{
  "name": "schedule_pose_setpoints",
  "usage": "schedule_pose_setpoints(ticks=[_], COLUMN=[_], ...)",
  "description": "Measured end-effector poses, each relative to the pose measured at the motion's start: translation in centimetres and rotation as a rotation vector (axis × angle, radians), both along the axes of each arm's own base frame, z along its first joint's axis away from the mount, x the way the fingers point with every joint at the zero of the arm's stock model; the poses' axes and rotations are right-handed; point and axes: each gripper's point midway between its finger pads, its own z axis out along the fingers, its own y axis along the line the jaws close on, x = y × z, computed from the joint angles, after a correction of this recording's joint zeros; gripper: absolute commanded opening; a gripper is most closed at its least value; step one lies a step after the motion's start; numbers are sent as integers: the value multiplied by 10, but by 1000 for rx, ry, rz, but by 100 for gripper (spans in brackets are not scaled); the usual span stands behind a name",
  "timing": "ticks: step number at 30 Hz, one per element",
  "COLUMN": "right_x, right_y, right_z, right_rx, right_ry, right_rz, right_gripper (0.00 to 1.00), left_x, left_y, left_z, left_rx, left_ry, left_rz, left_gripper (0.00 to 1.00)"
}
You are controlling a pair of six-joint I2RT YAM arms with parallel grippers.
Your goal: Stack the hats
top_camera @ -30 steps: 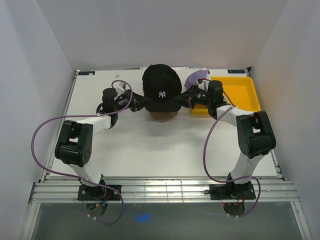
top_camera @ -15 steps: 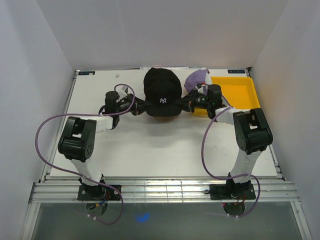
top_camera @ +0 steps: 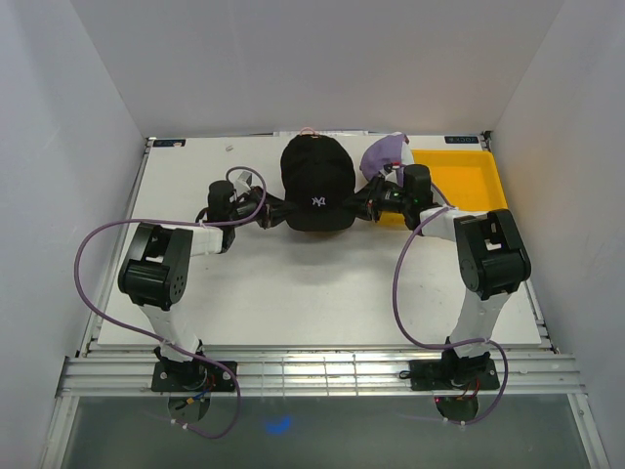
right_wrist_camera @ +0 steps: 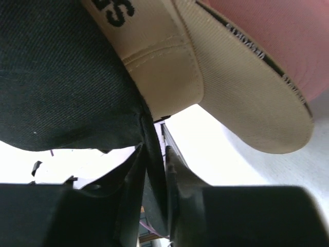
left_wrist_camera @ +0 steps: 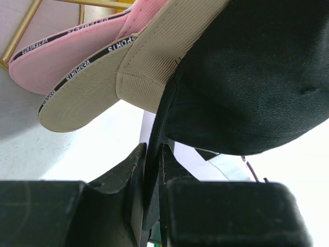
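Arms reach from the near edge of the tabletop [top_camera: 293,283] toward the back middle, one from each side. The left pincer [left_wrist_camera: 153,154] is clamped on the lower edge of the black cap [top_camera: 317,176] on its left side, with a fold of black fabric squeezed between the two fingers. The right pincer [right_wrist_camera: 154,154] has the same kind of grip on the opposite edge, so the cap hangs between them, logo facing the arms.

From the wrist cams you can see what's underneath. A cream cap [left_wrist_camera: 103,87] sits right under the black one, and a pink cap [left_wrist_camera: 67,56] is under that, brims fanned out. A bit of the gold wire stand [left_wrist_camera: 20,31] shows beside the pink one.

Further back on the right, the purple cap [top_camera: 383,151] sits just behind the right pincer, next to the yellow tray [top_camera: 469,181].
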Motion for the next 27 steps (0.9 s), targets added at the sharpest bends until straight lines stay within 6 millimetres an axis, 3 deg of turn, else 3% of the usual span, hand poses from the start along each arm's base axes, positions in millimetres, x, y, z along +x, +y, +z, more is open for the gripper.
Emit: schedule_pose_setpoints(ticks=[4,8,12,18,27], right_x=[0,3,11,20,22], right_y=[-1,-7,-20,-26,-27], right_z=[-4,-10,-16,-14,-13], right_rx=[-21,-45,-73,-99,-129], right_ry=[0,11,32,33,25], right_rz=[0,-15,-55,-86,-89], right_gripper=[37,45,50,52,51], left_x=[0,1,0,-2,-4], left_y=[0,2,8,11,11], left_z=[0,-3,-13,-23,-25], left_rx=[6,19,48,77,89], left_ry=[-9,-20,11,42,39], left_rz=[-3,-2,5,9,-6], left_gripper=[16,42,56,57,40])
